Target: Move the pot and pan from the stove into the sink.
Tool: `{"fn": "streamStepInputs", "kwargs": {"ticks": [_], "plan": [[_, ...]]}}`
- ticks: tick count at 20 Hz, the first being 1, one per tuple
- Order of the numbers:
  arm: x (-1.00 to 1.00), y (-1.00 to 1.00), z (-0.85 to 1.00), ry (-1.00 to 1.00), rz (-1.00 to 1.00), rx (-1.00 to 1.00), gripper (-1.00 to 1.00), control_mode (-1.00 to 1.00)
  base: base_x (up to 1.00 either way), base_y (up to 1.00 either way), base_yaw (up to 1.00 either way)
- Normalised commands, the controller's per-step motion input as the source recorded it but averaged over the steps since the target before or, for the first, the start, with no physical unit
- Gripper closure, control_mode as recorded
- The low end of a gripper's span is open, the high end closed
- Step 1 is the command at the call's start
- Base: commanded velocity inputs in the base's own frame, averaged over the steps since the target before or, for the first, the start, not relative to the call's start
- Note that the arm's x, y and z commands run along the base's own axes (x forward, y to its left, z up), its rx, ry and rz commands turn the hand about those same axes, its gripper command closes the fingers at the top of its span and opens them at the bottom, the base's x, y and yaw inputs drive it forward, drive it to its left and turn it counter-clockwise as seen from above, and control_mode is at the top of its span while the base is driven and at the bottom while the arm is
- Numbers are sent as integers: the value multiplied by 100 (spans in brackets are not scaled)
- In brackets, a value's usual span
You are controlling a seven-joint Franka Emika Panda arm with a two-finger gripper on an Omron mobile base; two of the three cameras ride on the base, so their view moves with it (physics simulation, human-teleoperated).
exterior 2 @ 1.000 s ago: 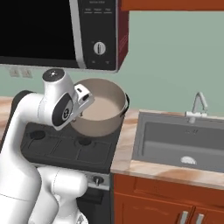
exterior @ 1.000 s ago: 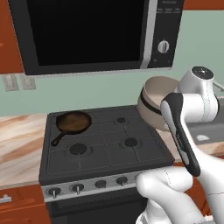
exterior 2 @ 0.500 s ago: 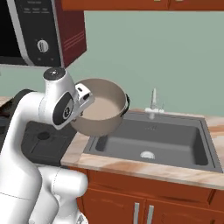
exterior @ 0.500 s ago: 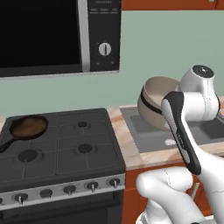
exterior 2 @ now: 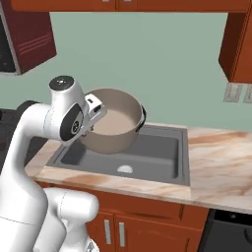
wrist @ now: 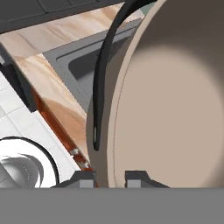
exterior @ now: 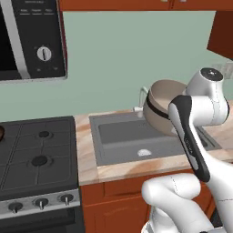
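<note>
Jaws (wrist: 110,176) pinching pot (exterior 2: 114,129) by near rim wall, one fingertip (wrist: 85,178) sitting outside, other inside. Pot hanging tilted in air, clear of surface (exterior 2: 221,162), hovering over left part of sink (exterior 2: 162,160). Sink basin lying below, drain (exterior 2: 125,169) showing, faucet (exterior: 141,98) standing at back. Stove (exterior: 34,157) sitting left of sink in left base view. Sliver of pan (exterior: 1,132) peeking in at stove's far left edge.
</note>
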Motion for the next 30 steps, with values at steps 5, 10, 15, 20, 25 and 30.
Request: {"fn": "streamStepInputs", "kwargs": {"ticks": [5,10,15,20,25,30], "plan": [[0,0,0,0,0,0,100,100,22,-72,0],[0,0,0,0,0,0,100,100,19,-60,0],[0,0,0,0,0,0,100,100,3,-23,0],[3,0,0,0,0,0,100,-100,0,0,0],[25,1,-1,0,-1,0,100,-100,0,0,0],[34,3,0,0,-1,0,100,-100,0,0,0]]}}
